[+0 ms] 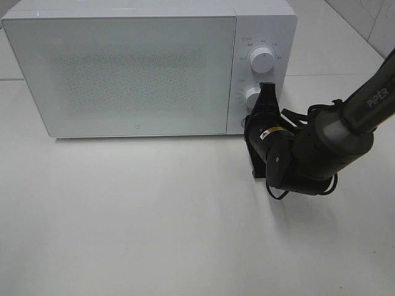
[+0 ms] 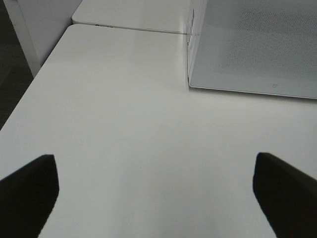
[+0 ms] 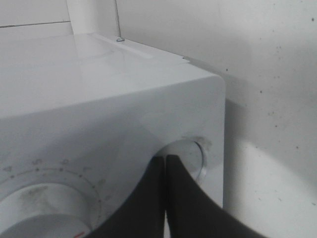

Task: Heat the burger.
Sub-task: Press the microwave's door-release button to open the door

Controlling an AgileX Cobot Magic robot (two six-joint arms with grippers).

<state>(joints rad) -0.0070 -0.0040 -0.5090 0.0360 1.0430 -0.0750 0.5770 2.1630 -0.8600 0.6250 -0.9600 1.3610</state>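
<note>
Left gripper (image 2: 154, 171): hanging low over the bare table, fingers spread wide and grasping nothing; it is probably keeping clear while the other arm is working.
Table (image 2: 124, 114): lying open ahead of the left gripper, giving free room up to the microwave's front.
Microwave door (image 1: 123, 74): standing closed, well to the left of the right gripper.
Burger: showing in no view; it is probably sitting behind the frosted door, though that cannot be confirmed.
Lower knob (image 1: 251, 97): sitting just left of the right gripper's tips, below the upper knob (image 1: 262, 60).
Right gripper (image 1: 267, 91): fingers pressed together with no gap, tips overlapping the lower knob's rim; contact cannot be told. It is likely lining up to open the door.
Room: the microwave's right edge is lying just past the tips, with open table beyond for backing off.
</note>
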